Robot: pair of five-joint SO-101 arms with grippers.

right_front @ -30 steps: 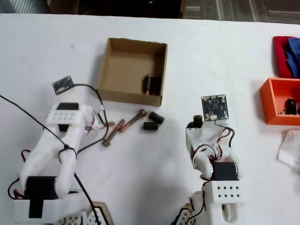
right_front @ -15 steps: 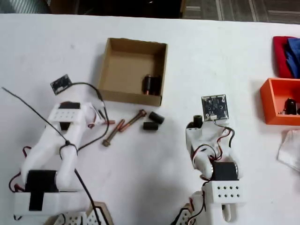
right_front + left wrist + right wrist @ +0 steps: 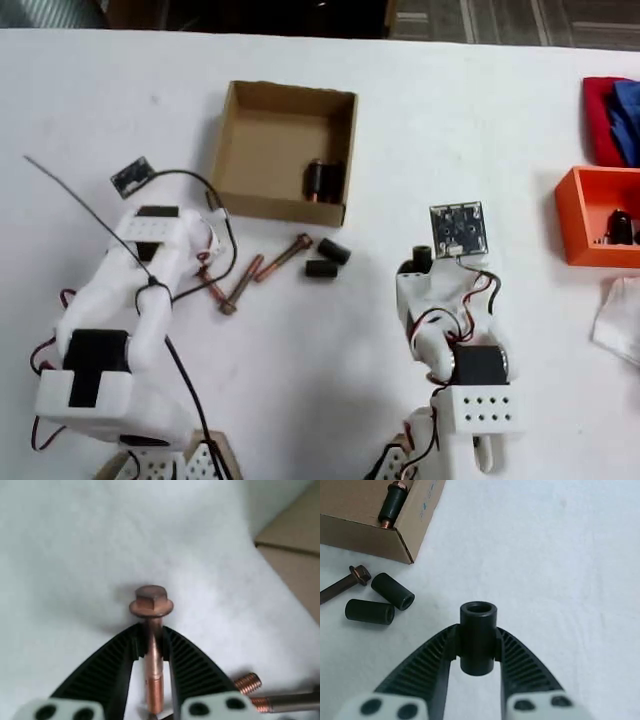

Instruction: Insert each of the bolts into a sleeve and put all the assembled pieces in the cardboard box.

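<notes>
My left gripper (image 3: 151,634) is shut on a copper bolt (image 3: 151,601), gripping its shank just under the hex head, which sticks out past the fingertips. In the high view this gripper (image 3: 208,268) is left of two loose bolts (image 3: 245,282) (image 3: 283,257) on the table. My right gripper (image 3: 476,641) is shut on a black sleeve (image 3: 478,617), held upright with its bore open on top; in the high view that sleeve (image 3: 424,256) is right of two loose sleeves (image 3: 334,250) (image 3: 321,268). The cardboard box (image 3: 222,150) holds two assembled pieces (image 3: 322,180).
An orange bin (image 3: 580,215) stands at the right edge, a red and blue cloth (image 3: 612,120) behind it and a white cloth (image 3: 620,320) in front. A black cable (image 3: 190,185) loops from the left arm toward the box.
The left arm has swung farther from the front edge and turned toward the loose bolts, with the bolt in its grip now lying at a slant. The right arm has not moved.
</notes>
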